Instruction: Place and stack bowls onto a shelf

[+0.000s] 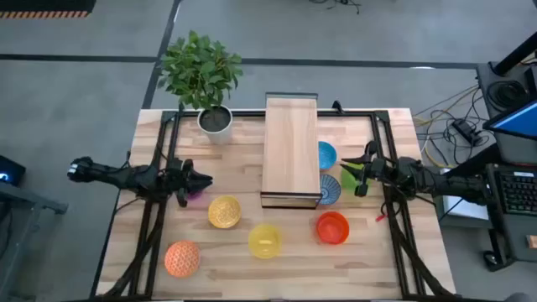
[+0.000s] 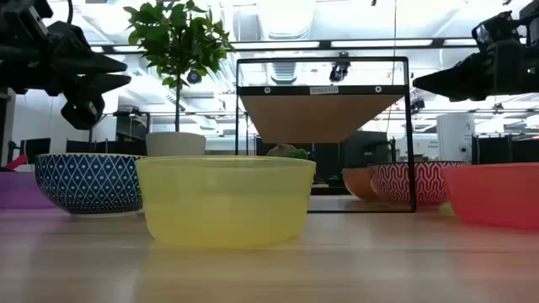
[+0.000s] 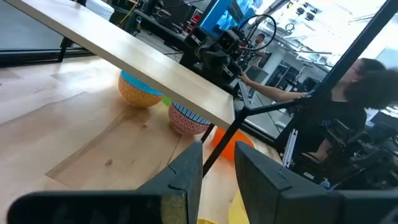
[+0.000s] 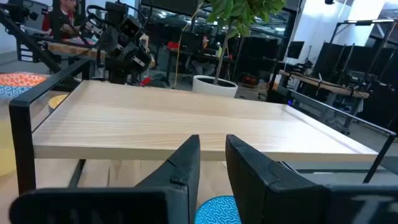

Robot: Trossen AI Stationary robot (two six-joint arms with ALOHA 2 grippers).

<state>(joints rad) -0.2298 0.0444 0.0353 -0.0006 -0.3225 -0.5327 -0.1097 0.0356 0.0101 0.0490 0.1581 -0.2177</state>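
Overhead, then, line by line:

Shelf: the pale wood shelf [image 1: 291, 149] with its thin dark frame stands at table centre, long axis running from 12 to 6 o'clock; its top is bare.
Left gripper: the left gripper [image 1: 204, 179] hangs at 9 o'clock of the shelf, above the purple bowl [image 1: 195, 194]; its wrist view shows the fingers [image 3: 185, 177] spread a little with nothing between them.
Right gripper: the right gripper [image 1: 347, 163] hangs at 3 o'clock of the shelf; its fingers [image 4: 182, 165] stand slightly apart, pinching nothing.
Bowls by the right gripper: a light blue bowl [image 1: 326, 154] and a blue-white patterned bowl [image 1: 329, 190] lie against the shelf's 3 o'clock edge, with a green bowl [image 1: 351, 179] just beside them under the gripper.
Bowls toward 6 o'clock: red bowl [image 1: 332, 227], yellow bowl [image 1: 265, 240], amber bowl [image 1: 224, 212], and an orange patterned bowl [image 1: 182, 258] farthest toward 8 o'clock.
Potted plant: a leafy potted plant [image 1: 204, 80] in a white pot sits at 11 o'clock.
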